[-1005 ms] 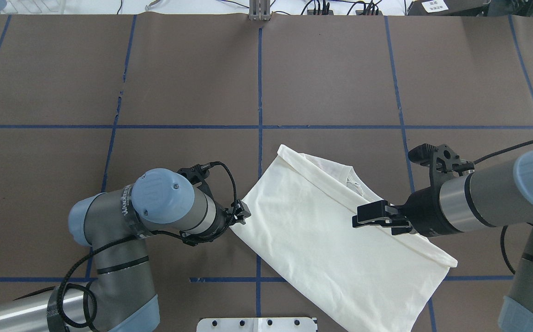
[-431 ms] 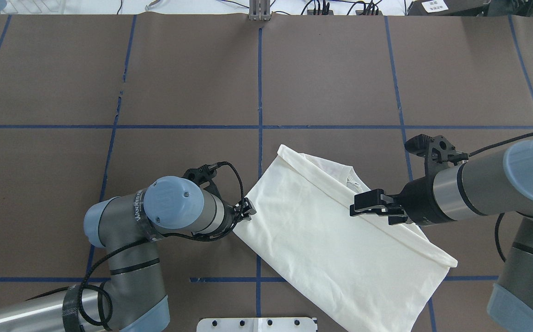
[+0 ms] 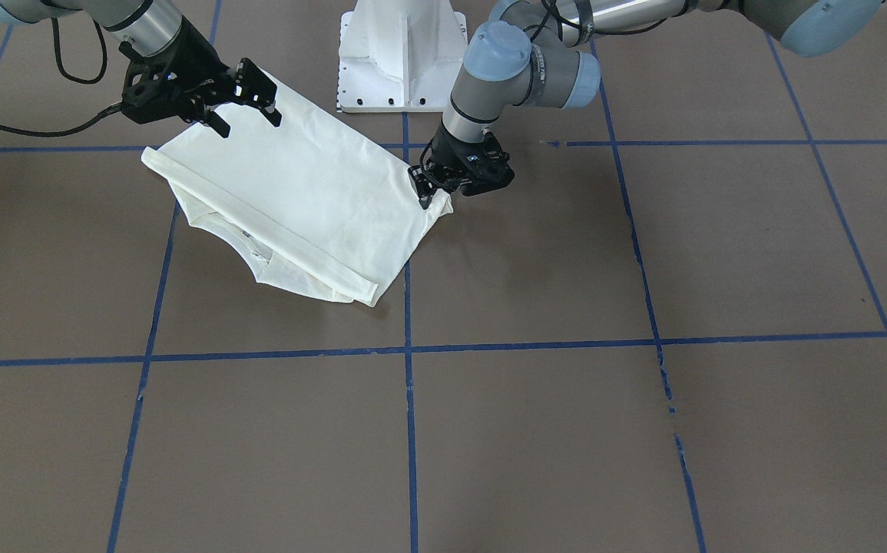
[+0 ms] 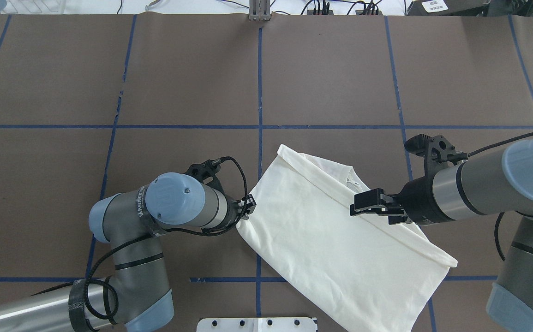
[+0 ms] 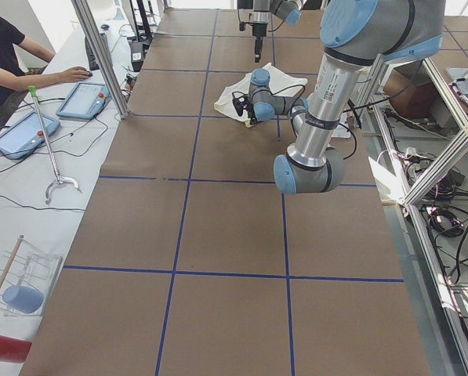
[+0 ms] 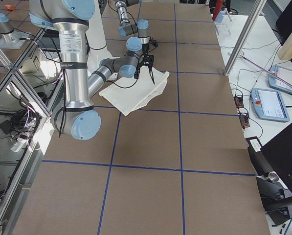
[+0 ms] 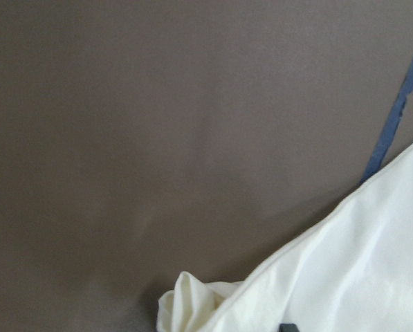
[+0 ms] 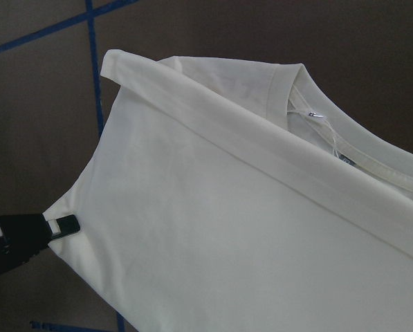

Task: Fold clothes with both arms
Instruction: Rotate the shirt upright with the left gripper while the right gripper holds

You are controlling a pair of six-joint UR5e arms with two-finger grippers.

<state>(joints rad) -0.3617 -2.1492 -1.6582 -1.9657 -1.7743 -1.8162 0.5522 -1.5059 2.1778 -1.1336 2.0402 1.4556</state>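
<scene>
The clothes are one cream-white shirt (image 4: 321,230), folded and lying plain side up at the near middle of the table, its collar (image 8: 344,131) showing at the far edge. My left gripper (image 4: 249,208) is low at the shirt's left edge and closing on it. A small bunch of fabric (image 7: 189,304) shows there. In the front view that corner (image 3: 441,207) is slightly raised under the left gripper (image 3: 431,192). My right gripper (image 4: 357,207) hovers open above the shirt's right part, and nothing sits between its fingers (image 3: 266,104).
The white pedestal base (image 3: 401,46) stands just behind the shirt at the robot's side. Blue tape lines (image 4: 260,92) cross the brown table. A person (image 5: 6,47) sits at a side desk with tablets (image 5: 18,133), off the table's far edge.
The left arm has swung in toward the shirt, carrying its gripper slightly right and forward. The right gripper has drifted a little away from the robot and is still open.
</scene>
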